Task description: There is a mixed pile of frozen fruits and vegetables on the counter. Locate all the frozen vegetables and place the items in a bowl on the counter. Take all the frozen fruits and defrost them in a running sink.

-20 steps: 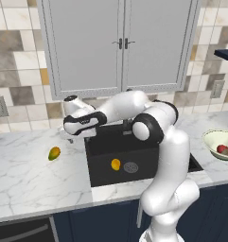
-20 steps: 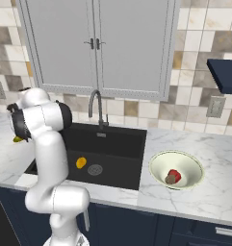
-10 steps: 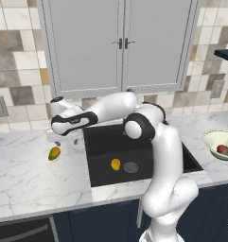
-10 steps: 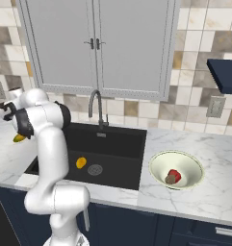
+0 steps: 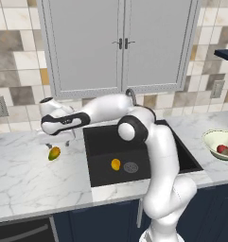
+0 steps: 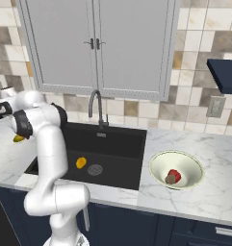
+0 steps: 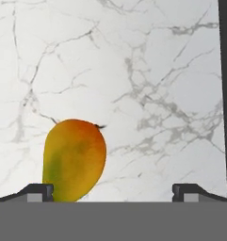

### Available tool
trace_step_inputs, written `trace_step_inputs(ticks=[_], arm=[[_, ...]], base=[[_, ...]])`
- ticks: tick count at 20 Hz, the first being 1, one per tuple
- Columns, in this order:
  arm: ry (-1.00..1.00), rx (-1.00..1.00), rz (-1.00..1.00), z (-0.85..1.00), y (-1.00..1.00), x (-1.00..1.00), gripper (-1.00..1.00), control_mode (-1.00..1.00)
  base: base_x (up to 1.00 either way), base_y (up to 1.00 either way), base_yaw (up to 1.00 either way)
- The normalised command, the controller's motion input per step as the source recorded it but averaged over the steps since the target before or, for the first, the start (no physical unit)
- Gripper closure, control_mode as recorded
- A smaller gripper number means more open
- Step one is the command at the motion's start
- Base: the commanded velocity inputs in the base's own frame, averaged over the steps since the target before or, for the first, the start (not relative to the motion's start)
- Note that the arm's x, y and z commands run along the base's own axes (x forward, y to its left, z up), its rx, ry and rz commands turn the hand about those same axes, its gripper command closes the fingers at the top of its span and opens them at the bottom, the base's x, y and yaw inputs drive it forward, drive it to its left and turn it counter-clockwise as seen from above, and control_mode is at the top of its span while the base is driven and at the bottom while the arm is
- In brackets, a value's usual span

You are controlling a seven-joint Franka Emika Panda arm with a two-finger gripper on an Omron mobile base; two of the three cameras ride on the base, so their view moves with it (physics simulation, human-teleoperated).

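Reaching over the counter point(image 5: 25, 175) left of the sink point(image 5: 101, 146), the gripper point(image 5: 49, 140) hangs jaws apart just above the last mango point(image 5: 54, 153); the other point(image 5: 116, 164) lies in the basin. Next it should centre, since the fruit sits toward one finger, then descend and close. A second ago the hand was nearer the sink.

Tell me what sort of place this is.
A rendered home kitchen, most likely: a black sink with a gooseneck faucet, a marble counter over navy cabinets, and a tiled backsplash.
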Motion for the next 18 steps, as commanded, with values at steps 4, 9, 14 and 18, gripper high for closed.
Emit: trace_step_inputs(ticks=[4,9,14,18], arm=[[0.07,0.00,0.01,-0.09,0.30,0.00,-1.00,-1.00],[0.04,0.00,0.06,-0.20,0.18,0.26,-1.00,-1.00],[0.06,0.01,0.06,-0.28,-0.01,0.20,-1.00,-1.00],[0.07,0.00,0.04,-0.20,0.12,-0.10,-1.00,-1.00]], base=[[0.00,0.00,0.00],[0.00,0.00,0.00],[0.00,0.00,0.00],[0.00,0.00,0.00]])
